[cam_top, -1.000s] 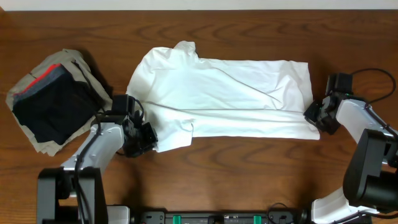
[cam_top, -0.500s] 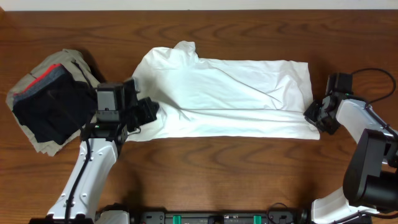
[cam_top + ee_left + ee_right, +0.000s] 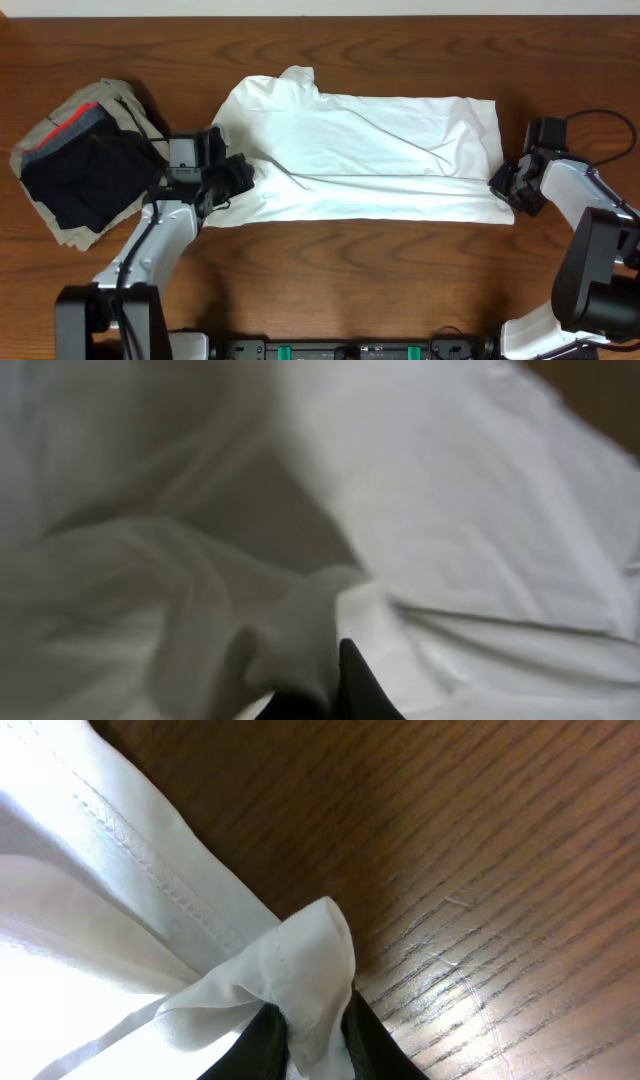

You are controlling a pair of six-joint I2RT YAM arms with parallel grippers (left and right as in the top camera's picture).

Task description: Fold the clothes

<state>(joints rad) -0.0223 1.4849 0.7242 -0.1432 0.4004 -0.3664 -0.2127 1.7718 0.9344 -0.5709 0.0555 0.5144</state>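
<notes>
The white T-shirt [image 3: 370,155] lies spread across the middle of the table, its lower part folded up into a long band. My left gripper [image 3: 236,178] is shut on a pinch of the white T-shirt's cloth [image 3: 300,635] at its left edge, low over the fabric. My right gripper [image 3: 503,186] holds the T-shirt's hemmed corner [image 3: 305,970] at the lower right, close above the wood. No print shows on the T-shirt.
A stack of folded black, grey, red and khaki garments [image 3: 85,160] lies at the left, close to my left arm. Bare wooden table [image 3: 360,270] runs along the front. A black cable [image 3: 600,120] loops by the right arm.
My left gripper carried the T-shirt's lower-left flap up and toward the back of the table, so the lower edge is now straight. The right gripper has not moved.
</notes>
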